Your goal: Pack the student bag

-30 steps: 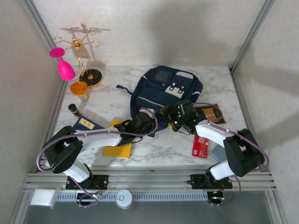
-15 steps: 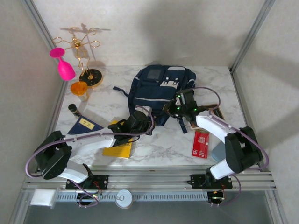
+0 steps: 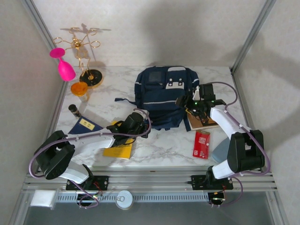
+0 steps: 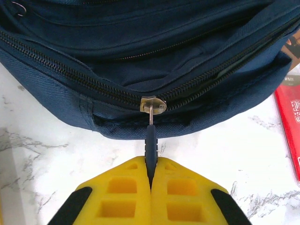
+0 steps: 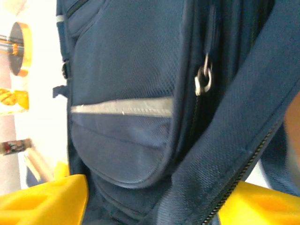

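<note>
the soft, floppy student bag (image 3: 159,93) lies mid-table and will likely sag when tugged, so the zipper pull (image 4: 150,140), pinched tight by the left gripper (image 4: 150,176), is a fair hold, while the right gripper (image 5: 152,206) gapes wide astride its rim.

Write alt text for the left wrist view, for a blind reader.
Two yellow fingers pinch the dark zipper pull of a navy-blue fabric backpack whose zipper stands open. It lies on a white marble table, a red packet at right.
</note>
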